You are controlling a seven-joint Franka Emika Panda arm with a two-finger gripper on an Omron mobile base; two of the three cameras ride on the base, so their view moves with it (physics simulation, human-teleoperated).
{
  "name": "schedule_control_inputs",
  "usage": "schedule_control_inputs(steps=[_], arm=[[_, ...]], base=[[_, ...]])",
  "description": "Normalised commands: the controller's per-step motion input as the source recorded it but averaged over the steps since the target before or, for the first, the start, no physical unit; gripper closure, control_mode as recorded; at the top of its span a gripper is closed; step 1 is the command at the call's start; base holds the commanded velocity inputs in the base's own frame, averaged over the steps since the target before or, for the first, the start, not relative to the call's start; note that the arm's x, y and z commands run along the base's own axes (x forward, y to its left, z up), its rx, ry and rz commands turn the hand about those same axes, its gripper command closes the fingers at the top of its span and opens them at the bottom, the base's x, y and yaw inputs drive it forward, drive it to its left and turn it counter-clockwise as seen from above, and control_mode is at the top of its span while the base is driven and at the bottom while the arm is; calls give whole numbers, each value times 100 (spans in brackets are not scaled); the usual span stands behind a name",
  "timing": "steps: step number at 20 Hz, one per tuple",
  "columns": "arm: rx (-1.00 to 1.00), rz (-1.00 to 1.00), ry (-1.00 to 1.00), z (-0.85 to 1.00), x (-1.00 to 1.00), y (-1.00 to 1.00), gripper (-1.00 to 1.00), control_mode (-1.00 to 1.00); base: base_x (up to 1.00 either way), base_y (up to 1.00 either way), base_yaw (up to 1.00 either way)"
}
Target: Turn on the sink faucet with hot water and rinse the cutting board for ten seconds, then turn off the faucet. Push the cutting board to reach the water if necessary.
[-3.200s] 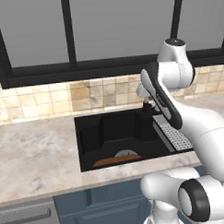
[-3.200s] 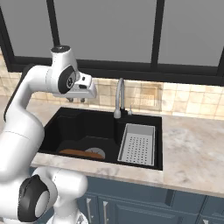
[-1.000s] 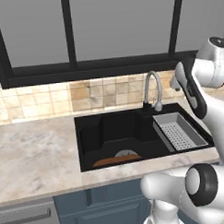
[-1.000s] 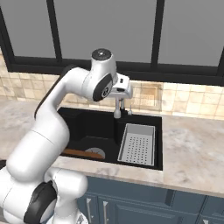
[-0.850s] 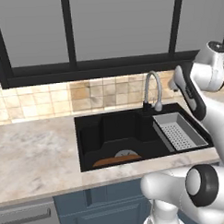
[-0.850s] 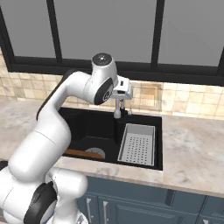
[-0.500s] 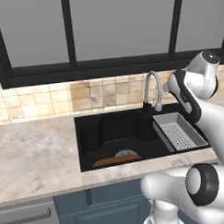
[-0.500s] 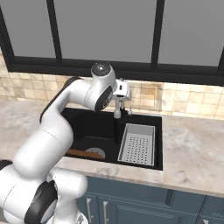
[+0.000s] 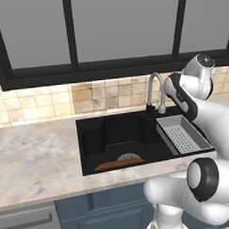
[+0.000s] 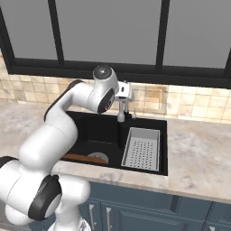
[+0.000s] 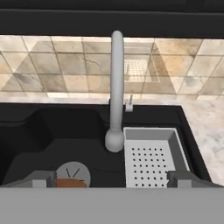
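faucet spout curves toward the basin, board lies flat along the near wall

left base view: the sink faucet (image 9: 156, 92) is a grey metal gooseneck rising from a dark base at the back rim of the sink (image 9: 91, 138), its arch bending over so the spout end points down and toward the right. the sink is a black rectangular recessed basin with a stepped interior, set into a pale mottled stone counter (image 9: 33, 157). the cutting board (image 9: 119, 163) is a thin orange-brown wooden slab lying flat on the basin floor against the near wall, its long axis running left to right along that wall. a grey round drain disc (image 9: 129, 156) sits just behind it. a grey perforated strainer tray (image 9: 183, 133) fills the right part of the basin. the white arm bends in beside the faucet.

right base view: the faucet stands just in front of the arm's hand, near the tiled beige backsplash (image 10: 194, 104). the board lies low at the basin's near left, its long axis following the front wall, touching the drain disc's edge.

hand view: the gripper (image 11: 112, 179) looks down the faucet's curved neck, whose rounded spout end faces the camera. a small lever handle (image 11: 129, 105) sticks out at the base. the fingers (image 11: 40, 179) stand spread wide apart, holding nothing. a sliver of the board shows by the drain disc.
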Motion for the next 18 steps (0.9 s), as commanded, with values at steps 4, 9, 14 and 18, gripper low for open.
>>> schedule_control_inputs(steps=[4, 9, 14, 18], arm=[[0, 0, 0, 0, 30, 0, -100, -100], [0, 0, 0, 0, 30, 0, -100, -100], [0, 0, 0, -2, 25, 0, -100, -100], [0, 0, 0, -6, 16, 0, -100, -100]], base=[[0, 0, 0], [0, 0, 0], [0, 0, 0], [0, 0, 0]])
